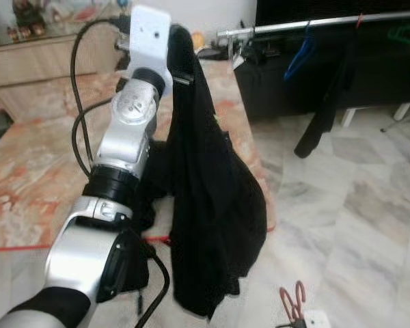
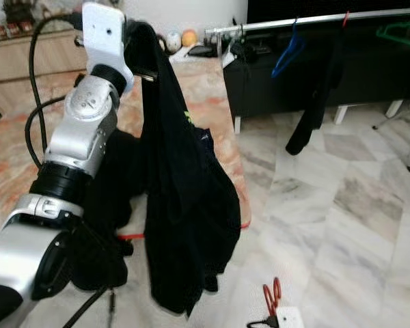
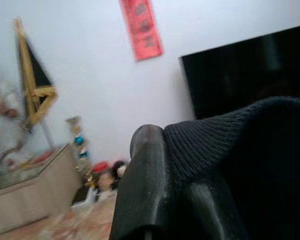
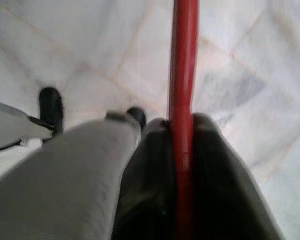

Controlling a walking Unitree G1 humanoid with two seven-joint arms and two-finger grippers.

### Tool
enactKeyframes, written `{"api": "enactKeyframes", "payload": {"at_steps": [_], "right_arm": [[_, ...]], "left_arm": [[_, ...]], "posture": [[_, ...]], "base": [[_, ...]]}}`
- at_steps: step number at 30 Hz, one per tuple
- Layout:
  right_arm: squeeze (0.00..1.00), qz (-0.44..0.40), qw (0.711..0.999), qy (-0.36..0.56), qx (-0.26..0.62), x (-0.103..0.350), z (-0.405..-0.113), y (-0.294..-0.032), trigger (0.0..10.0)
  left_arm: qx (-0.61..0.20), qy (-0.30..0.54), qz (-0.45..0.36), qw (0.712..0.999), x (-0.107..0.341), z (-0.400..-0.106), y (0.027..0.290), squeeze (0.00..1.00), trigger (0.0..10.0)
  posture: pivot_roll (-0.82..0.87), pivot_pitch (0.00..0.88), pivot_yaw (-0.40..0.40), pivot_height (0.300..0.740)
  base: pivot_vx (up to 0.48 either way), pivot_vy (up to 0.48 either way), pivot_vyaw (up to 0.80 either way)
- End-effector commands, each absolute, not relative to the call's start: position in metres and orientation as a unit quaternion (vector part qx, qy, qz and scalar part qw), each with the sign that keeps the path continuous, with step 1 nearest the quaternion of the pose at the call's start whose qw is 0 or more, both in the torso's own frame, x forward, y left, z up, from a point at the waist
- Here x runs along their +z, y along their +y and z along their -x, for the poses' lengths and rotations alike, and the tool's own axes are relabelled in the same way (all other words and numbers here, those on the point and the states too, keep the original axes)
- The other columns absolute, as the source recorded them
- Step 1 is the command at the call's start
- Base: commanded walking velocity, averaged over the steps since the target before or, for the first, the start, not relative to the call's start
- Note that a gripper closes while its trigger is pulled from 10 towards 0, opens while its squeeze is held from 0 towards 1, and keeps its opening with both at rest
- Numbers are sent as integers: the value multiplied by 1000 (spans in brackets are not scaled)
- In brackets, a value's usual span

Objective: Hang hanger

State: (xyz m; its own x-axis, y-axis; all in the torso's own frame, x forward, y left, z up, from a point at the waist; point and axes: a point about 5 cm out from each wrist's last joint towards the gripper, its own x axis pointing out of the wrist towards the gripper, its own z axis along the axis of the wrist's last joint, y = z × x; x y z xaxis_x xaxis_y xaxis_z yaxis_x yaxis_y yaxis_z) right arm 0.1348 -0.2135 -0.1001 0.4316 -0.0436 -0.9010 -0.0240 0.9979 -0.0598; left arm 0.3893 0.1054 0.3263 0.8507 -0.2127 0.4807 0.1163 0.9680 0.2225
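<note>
Our raised left gripper (image 3: 165, 200) is clamped on a black knitted garment (image 1: 212, 205) draping down from it; our right gripper (image 4: 182, 165) pinches a thin red plastic hanger (image 4: 184, 75) low over the marble floor (image 1: 369, 225). We judge the garment goes onto the hanger next, then both go to the silver clothes rail (image 1: 307, 24) ahead.

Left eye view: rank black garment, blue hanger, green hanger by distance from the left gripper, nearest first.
1. Black garment: draped over the left gripper itself, hanging down beside the arm.
2. Blue hanger: on the metal rail, to the gripper's right.
3. Green hanger: on the rail's far right end.
</note>
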Motion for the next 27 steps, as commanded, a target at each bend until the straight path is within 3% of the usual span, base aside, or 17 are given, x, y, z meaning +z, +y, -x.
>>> {"api": "enactKeyframes", "payload": {"at_steps": [1,7,14,22,23,24,27], "right_arm": [[0,29,847,531,7,-101,-137,-206,10000],[0,35,844,535,12,-101,-136,-206,10000],[0,37,843,537,14,-101,-135,-206,10000],[0,38,842,538,16,-102,-134,-206,10000],[0,39,842,538,16,-102,-134,-206,10000],[0,39,842,539,17,-102,-133,-205,10000],[0,41,841,540,19,-102,-132,-206,10000]], "left_arm": [[-74,-240,-93,963,318,-391,120,0,10000],[-161,-104,-124,974,243,-380,109,0,10000],[-281,-13,-123,952,186,-340,86,0,10000],[-282,17,-107,953,159,-310,83,27,10000],[-277,18,-108,955,157,-308,84,404,10000],[-273,19,-110,956,157,-305,84,1000,10000],[-271,13,-108,956,159,-300,85,1000,10000]], "posture": [[-25,0,40,740],[-23,0,39,740],[-33,0,47,740],[-42,0,54,740],[-42,0,54,740],[-42,0,53,740],[-41,0,53,740]], "base": [[0,0,0],[0,0,0],[0,0,0],[0,0,0],[0,0,0],[0,0,0],[0,0,0]]}}
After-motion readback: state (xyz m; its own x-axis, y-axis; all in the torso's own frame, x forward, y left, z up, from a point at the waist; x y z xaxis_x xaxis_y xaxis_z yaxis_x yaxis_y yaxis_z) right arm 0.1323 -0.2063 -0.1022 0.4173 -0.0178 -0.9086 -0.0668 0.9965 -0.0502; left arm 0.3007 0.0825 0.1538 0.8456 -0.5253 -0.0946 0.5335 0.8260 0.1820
